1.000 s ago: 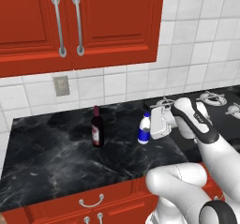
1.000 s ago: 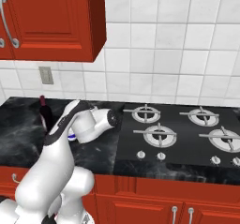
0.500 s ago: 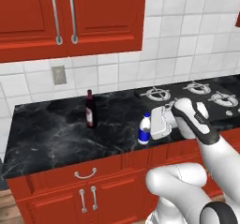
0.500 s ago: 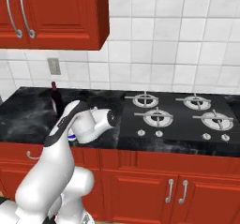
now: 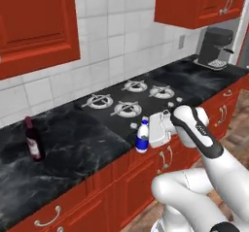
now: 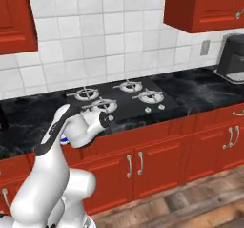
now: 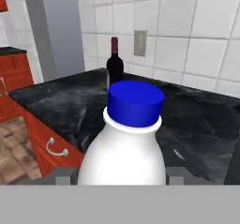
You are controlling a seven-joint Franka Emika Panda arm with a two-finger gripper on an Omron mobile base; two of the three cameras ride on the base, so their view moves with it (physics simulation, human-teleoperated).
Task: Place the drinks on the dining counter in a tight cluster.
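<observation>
**Progress.** The black marble-look counter [image 5: 82, 151] in front of the rig carried the stove [image 5: 127, 101], so I judged it not to be the dining counter. I saw no inset sink in any view, and no drinks stood together. On that evidence I assessed the task as at an early stage, with no cluster begun.

The dark wine bottle [image 5: 33, 140] stood upright on this counter, well to the left of the burners and back towards the tiled wall. It was untouched and well apart from the arm. I could not locate the yellow bottle. By my reckoning, one drink was in hand and at least the wine bottle remained to be fetched.

**Item in hand.** The small blue-and-white bottle [image 5: 142, 137] was upright at the front edge of the counter, just ahead of the stove's near corner. I could not tell whether its base rested on the edge or hung just clear of it.

**Jaws.** The gripper [image 5: 148, 134] approached the bottle level, from the stove side. In the hand view the bottle sat centred between the two fingertips [image 7: 63, 175], its white body meeting both of them, with its blue top well above them. I recorded the jaws as pinched on the bottle's middle at part width. The wine bottle was visible directly beyond it in that view.
</observation>
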